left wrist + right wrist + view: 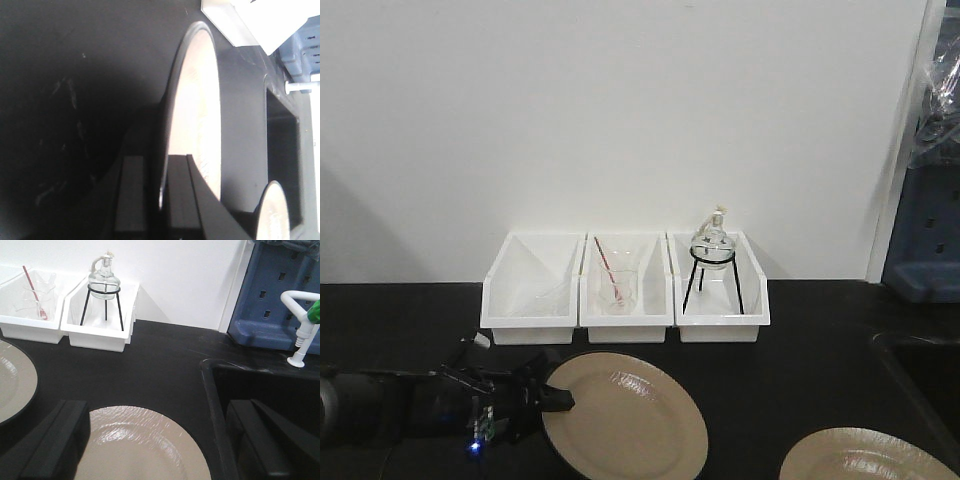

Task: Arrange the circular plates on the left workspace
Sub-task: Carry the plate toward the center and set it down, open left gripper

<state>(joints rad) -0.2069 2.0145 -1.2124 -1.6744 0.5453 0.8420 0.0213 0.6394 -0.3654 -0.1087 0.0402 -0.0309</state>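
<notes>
The left gripper (558,398) sits in the lower left of the front view. It is clamped on the near rim of the left plate (625,415), one finger (132,195) under the dark underside and the other on the tan face. Gripping the edge is probably the only way to move so wide and shallow a dish, and it keeps the plate face up for sliding across the counter (800,350).

The plate lies lower centre, in front of the bins (625,300), and I cannot tell whether it rests flat or is slightly raised. Being round, it has no true long axis. The front view shows it as an oval slanting from upper left to lower right.

The right plate (865,458) lies flat at the lower right, beside the sink (260,385). The right gripper (157,430) is in front of it, out of the front view, with its jaws spread wide, gripping nothing.
</notes>
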